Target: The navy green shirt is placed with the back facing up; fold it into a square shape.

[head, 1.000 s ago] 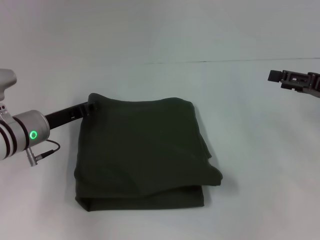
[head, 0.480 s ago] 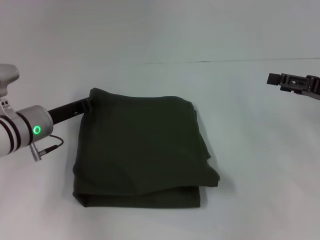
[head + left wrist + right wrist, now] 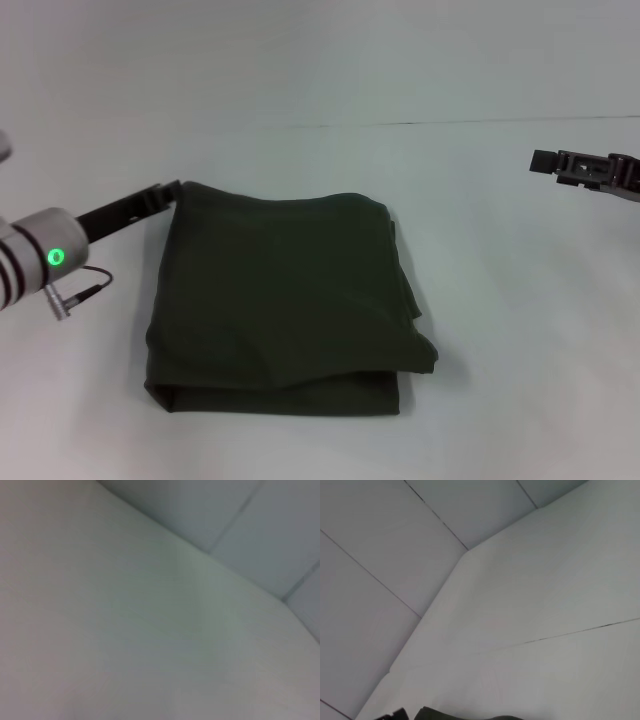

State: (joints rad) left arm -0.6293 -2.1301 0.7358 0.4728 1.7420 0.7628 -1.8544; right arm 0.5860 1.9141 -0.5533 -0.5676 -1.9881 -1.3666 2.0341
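The navy green shirt (image 3: 280,300) lies folded into a thick, roughly square stack in the middle of the white table, plain side up. Its right edge is uneven, with layers showing at the near right corner. My left gripper (image 3: 172,189) reaches in from the left, and its tip is right at the shirt's far left corner. My right gripper (image 3: 541,160) hovers far to the right, well clear of the cloth. The right wrist view catches only the shirt's far edge (image 3: 465,715) and the left gripper's tip (image 3: 394,713). The left wrist view shows bare table and the panels beyond its edge.
The white table (image 3: 500,350) surrounds the shirt on all sides. A thin seam (image 3: 450,123) runs across it behind the shirt. White wall panels (image 3: 380,540) stand at the back. A cable (image 3: 85,290) hangs off my left wrist.
My left gripper has risen slightly at the shirt's far left corner, and the arm has shifted left. The corner has settled flat. The right gripper drifted slightly left.
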